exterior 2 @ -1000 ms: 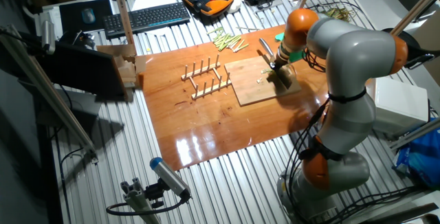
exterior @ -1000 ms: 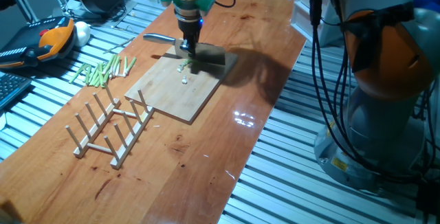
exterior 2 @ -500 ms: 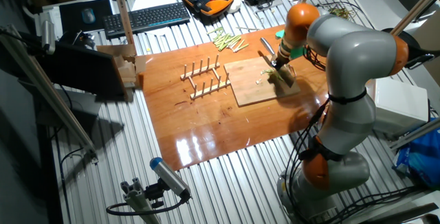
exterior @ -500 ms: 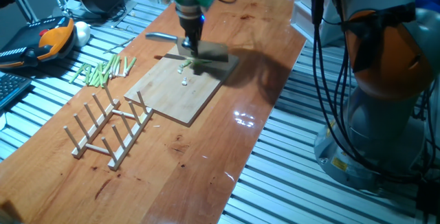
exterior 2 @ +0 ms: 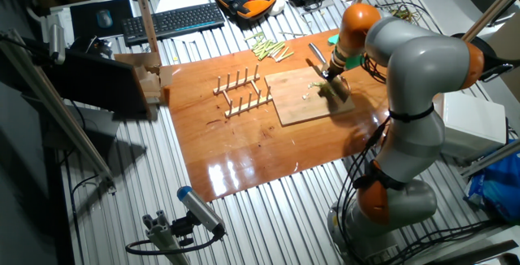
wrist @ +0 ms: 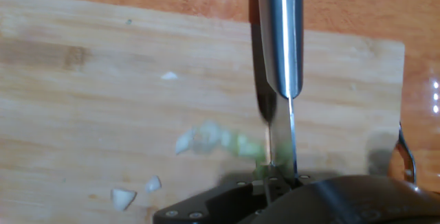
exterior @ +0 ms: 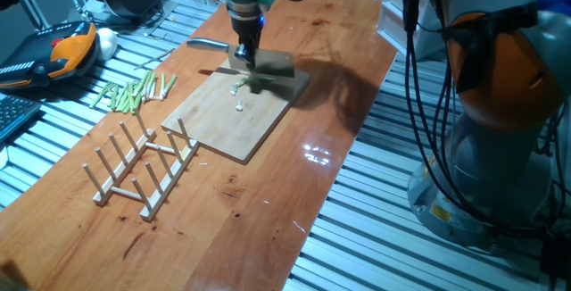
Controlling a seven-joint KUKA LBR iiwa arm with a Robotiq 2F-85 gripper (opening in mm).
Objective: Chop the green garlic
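Note:
The green garlic is a short pale-green stalk piece on the wooden cutting board, with a few whitish cut bits beside it. My gripper is shut on a steel knife and holds it just over the stalk. The other fixed view shows the gripper, the garlic and the board. In the hand view the knife runs away from me, the garlic lies blurred to its left, and cut bits lie on the board.
A heap of green sticks lies on the table left of the board. A wooden peg rack stands at the board's near-left. An orange pendant and a keyboard lie off the table. The arm's base stands to the right.
My gripper and the knife have risen slightly and shifted a little toward the board's far edge. The garlic stalk and the bits stay about where they were.

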